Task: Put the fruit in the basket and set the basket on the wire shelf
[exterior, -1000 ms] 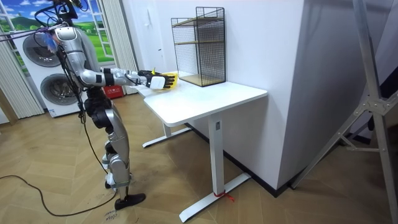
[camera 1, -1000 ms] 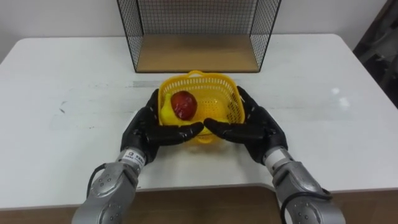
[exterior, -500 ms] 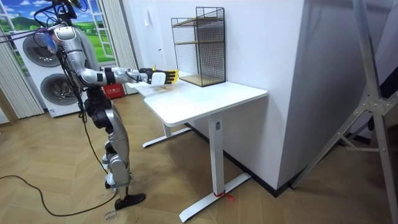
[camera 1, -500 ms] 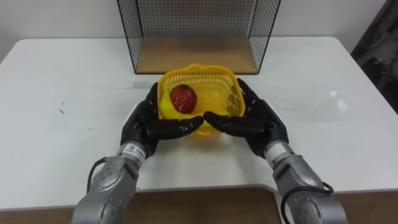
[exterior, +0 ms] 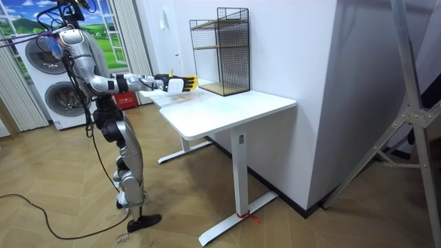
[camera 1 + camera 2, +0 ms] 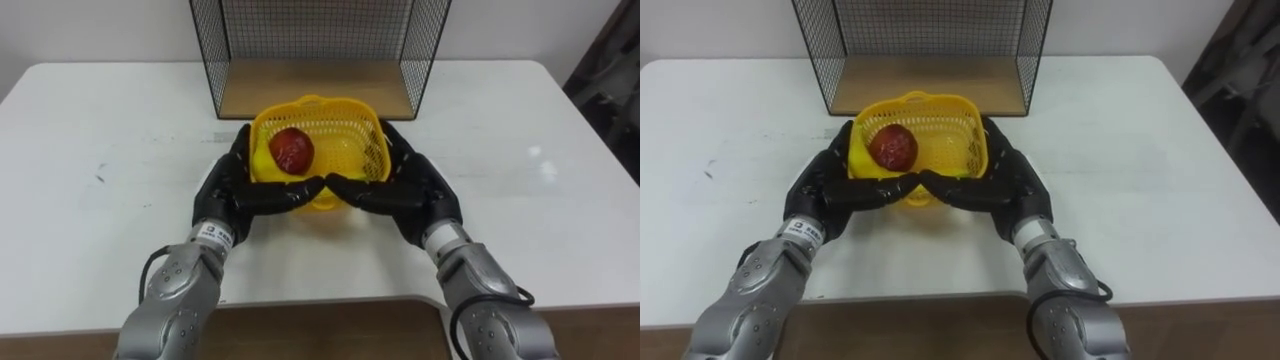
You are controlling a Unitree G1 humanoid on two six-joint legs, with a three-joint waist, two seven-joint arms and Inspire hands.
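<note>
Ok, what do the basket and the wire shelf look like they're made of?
The basket looks like glossy yellow moulded plastic, judging by its even lattice walls and thick rim. The wire shelf seems to be thin black metal mesh; its floor board looks like matt wood or wood laminate, plain brown.

Head stereo above table (image 6: 100, 120); distant room camera

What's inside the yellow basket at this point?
A red fruit sits in the yellow basket, a yellow fruit partly hidden beside it. The left hand and right hand clasp the basket; its near floor is covered.
</note>
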